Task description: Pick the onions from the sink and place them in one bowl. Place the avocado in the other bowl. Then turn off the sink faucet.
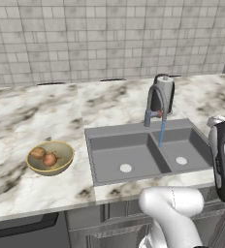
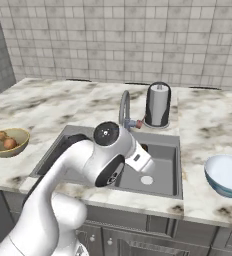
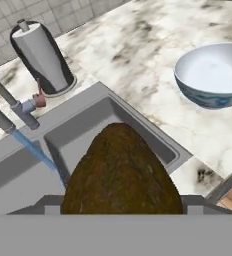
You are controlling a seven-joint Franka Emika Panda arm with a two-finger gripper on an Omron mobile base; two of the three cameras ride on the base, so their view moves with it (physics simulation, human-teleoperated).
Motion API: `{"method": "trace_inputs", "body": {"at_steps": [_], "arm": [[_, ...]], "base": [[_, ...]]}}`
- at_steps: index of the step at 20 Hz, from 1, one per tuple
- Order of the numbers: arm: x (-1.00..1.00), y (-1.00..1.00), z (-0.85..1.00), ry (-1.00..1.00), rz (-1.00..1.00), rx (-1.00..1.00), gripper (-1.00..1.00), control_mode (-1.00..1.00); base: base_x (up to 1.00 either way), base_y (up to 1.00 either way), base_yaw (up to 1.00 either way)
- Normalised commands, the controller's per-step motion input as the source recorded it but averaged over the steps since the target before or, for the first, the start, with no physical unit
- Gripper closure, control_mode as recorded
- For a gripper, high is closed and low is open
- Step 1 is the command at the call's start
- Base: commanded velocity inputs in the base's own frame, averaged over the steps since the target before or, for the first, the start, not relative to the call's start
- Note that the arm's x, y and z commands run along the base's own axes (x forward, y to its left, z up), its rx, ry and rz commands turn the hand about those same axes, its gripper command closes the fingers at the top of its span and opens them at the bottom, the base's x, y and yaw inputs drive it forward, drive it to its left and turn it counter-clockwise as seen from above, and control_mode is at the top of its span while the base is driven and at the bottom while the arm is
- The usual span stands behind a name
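A dark olive-brown avocado [image 3: 120, 172] sits close in the hand view, and my gripper [image 3: 120, 206] is shut on it above the right basin of the grey sink [image 3: 83, 127]. From the right base view the gripper [image 2: 142, 156] hangs over that basin. Two orange-brown onions [image 1: 38, 153] [image 1: 50, 160] lie in the yellow bowl [image 1: 69, 151] on the counter left of the sink [image 1: 134, 145]. The other bowl [image 3: 213, 72], white inside and blue outside, stands on the counter right of the sink [image 2: 163, 172]. A blue stream of water runs from the faucet [image 1: 155, 99].
A grey paper towel holder [image 2: 158, 105] stands behind the sink beside the faucet [image 2: 123, 107]. Marble counter [image 1: 32, 111] spreads to both sides, with a tiled wall behind. My white arm crosses the front of the sink in the right base view.
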Motion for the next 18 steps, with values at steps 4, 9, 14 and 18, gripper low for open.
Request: {"method": "trace_inputs", "body": {"at_steps": [4, 9, 14, 18], "arm": [[0.00, -0.95, -0.02, 0.12, -0.15, 0.00, 1.00, -1.00], [0.04, -0.82, -0.25, 0.00, -0.04, 0.00, 1.00, -1.00], [0.04, -0.76, -0.18, 0.03, 0.00, 0.00, 1.00, -1.00], [0.01, -0.67, -0.06, 0.04, 0.00, 0.00, 1.00, -1.00]], "base": [[0.00, 0.00, 0.00], [0.00, 0.00, 0.00], [0.00, 0.00, 0.00], [0.00, 0.00, 0.00]]}}
